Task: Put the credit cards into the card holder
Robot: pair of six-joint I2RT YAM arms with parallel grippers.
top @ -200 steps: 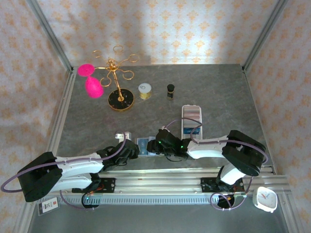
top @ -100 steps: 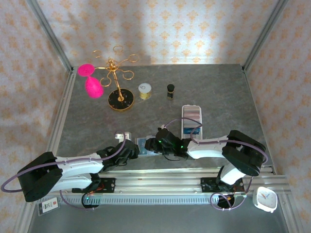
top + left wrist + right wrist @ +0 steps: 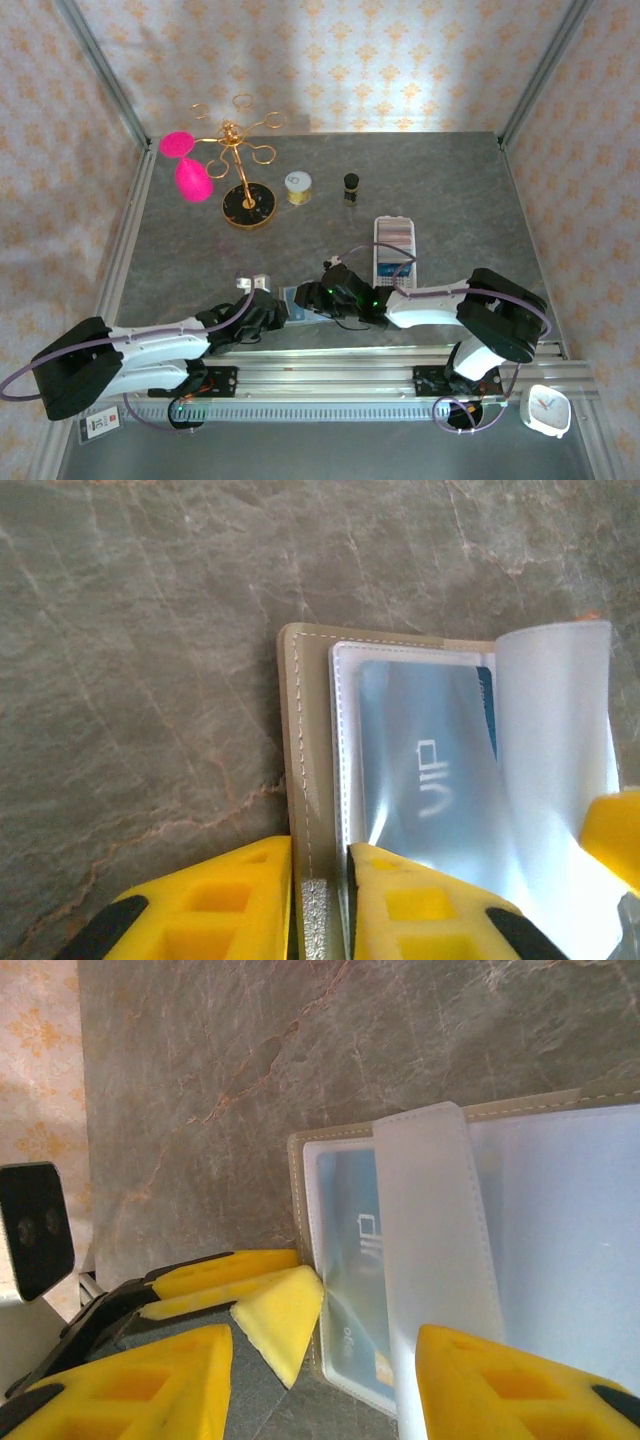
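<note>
- Left wrist view: the left gripper [image 3: 320,865] is closed on the olive cover edge of the card holder [image 3: 305,730], with one yellow finger on each side. The holder lies open on the grey table [image 3: 140,680].
- A blue credit card [image 3: 420,770] sits in the first clear pocket, and a loose sleeve leaf [image 3: 555,730] stands up just to its right.
- Right wrist view: the right gripper [image 3: 322,1345] has its jaws well apart and grips nothing. It straddles the holder's corner, and one finger appears to prop up the leaf.
- The pinch takes only a thin strip of cover. If it slackens, a push from the other arm could slide the holder or fold it shut.
- The leaf looks floppy. If the propping finger backs away, the leaf would likely drop over the pocket mouth and block the next card.
- The two sets of fingers are just beside each other, so a small sideways move could knock them together.
- Top external view: the white tray [image 3: 395,245], which seems to hold more cards, lies beyond and to the right.
</note>
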